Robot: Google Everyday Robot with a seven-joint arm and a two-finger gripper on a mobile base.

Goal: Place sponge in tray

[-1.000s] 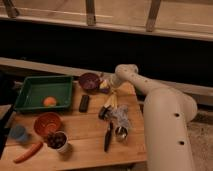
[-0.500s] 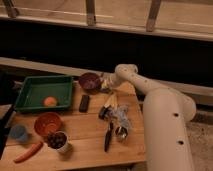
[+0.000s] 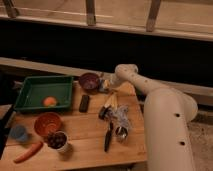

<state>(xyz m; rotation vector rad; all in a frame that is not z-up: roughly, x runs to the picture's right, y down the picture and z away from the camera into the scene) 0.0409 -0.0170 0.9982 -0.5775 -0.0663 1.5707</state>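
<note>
The green tray point(image 3: 30, 86) lies at the table's back left with an orange fruit point(image 3: 49, 101) in it. The sponge point(image 3: 103, 86), a small blue-grey block, sits just right of the purple bowl point(image 3: 90, 81), partly hidden by the gripper. My gripper point(image 3: 107, 83) reaches in from the right at the end of the white arm point(image 3: 150, 92) and sits right at the sponge, low over the table. I cannot see whether it holds the sponge.
A black bar point(image 3: 84, 103) lies in front of the purple bowl. Utensils point(image 3: 112, 117) lie mid-table. An orange bowl point(image 3: 48, 123), a blue cup point(image 3: 19, 132), a carrot point(image 3: 29, 152) and a cup of dark items point(image 3: 58, 141) stand front left.
</note>
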